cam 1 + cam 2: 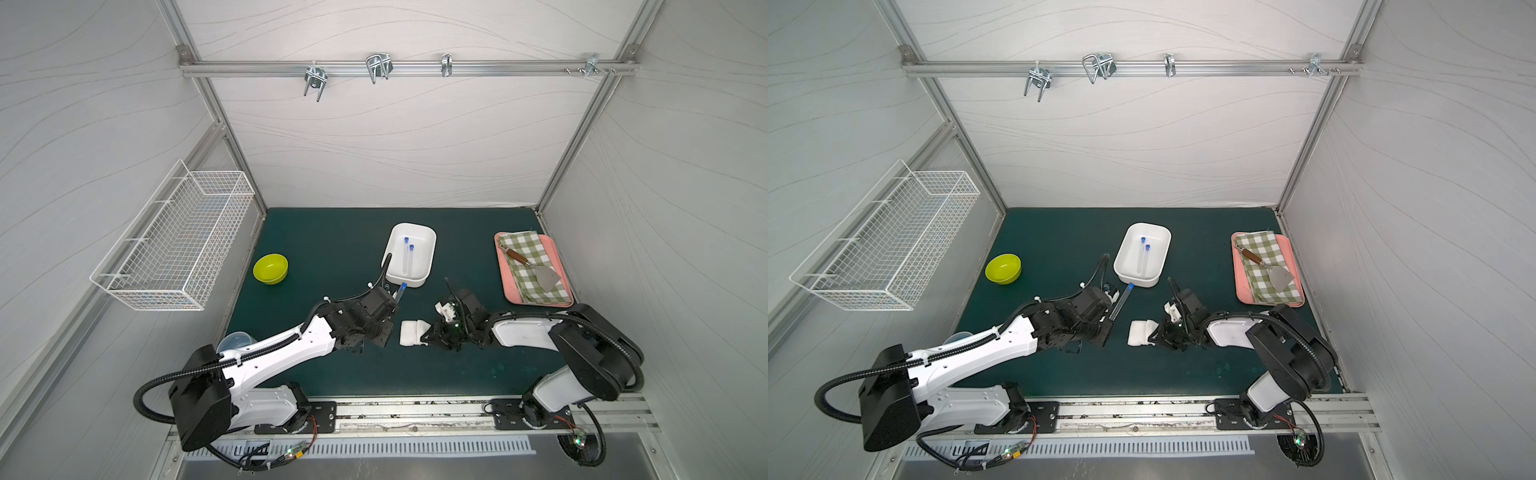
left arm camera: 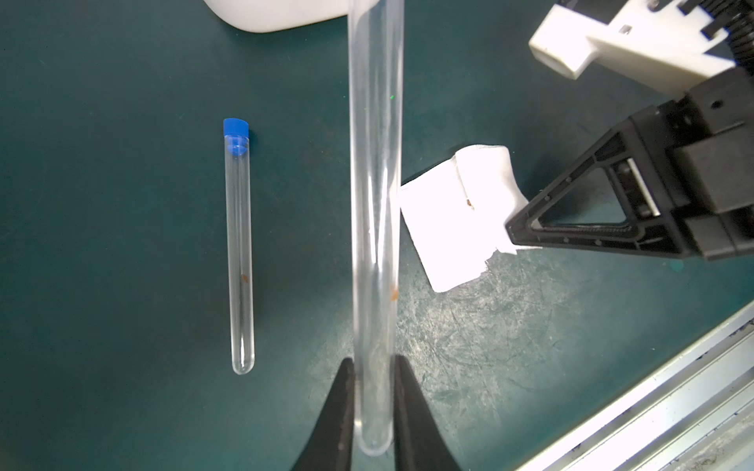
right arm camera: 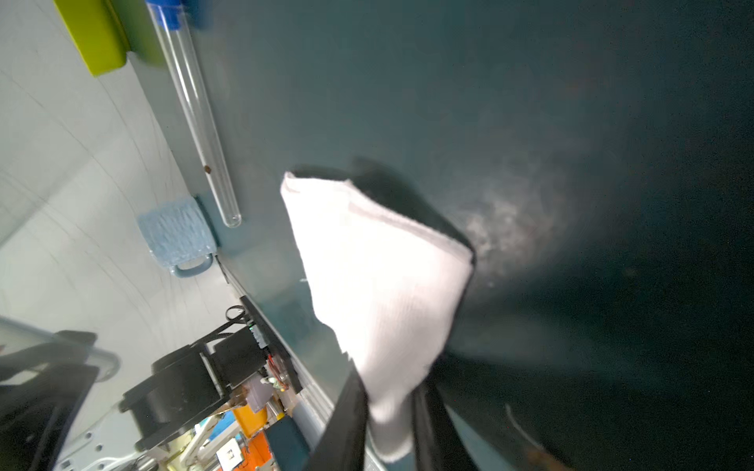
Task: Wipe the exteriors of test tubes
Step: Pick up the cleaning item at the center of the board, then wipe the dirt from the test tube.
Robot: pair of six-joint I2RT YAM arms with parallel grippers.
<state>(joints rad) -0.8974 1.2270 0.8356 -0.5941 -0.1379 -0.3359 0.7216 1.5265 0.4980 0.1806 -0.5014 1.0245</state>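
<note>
Beside the white tub (image 1: 409, 282), left gripper (image 2: 374, 367) pinches a tube (image 2: 373, 163) by its very end, right gripper (image 3: 389, 387) nips the cloth (image 3: 375, 265); wiping could lever the tube free.

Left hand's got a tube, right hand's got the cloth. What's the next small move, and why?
Probably bring the right hand and white cloth onto the held test tube. The left hand pins it by its rounded end, a brown speck marks its wall, and the cloth is not on it yet.
</note>
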